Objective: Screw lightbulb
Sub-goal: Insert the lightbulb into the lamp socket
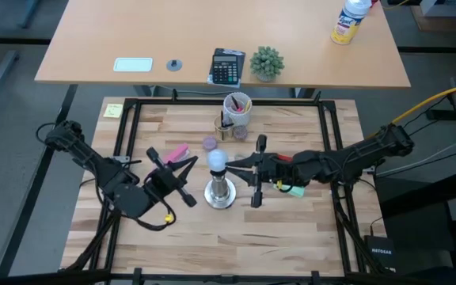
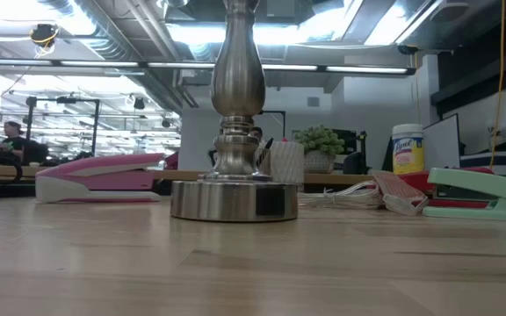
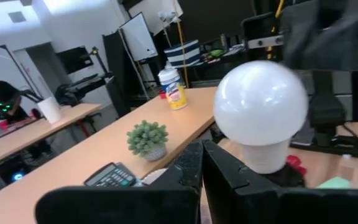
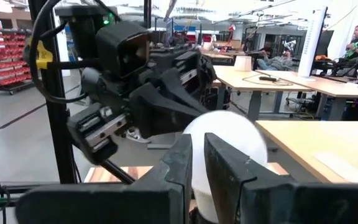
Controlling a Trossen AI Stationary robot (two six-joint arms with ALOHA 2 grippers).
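My right gripper (image 1: 242, 164) sits nearly clenched just beside the lightbulb (image 1: 216, 161), not clearly gripping it; my left gripper (image 1: 187, 168) is clenched empty on the other side. The lightbulb stands on the socket stand (image 1: 220, 193). Risk: turning without real purchase, I slip, or shove the stand over.

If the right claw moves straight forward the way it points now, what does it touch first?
Most likely the round white frosted lightbulb, directly ahead of the right claw; the left claw lies beyond it. Depth is unclear.
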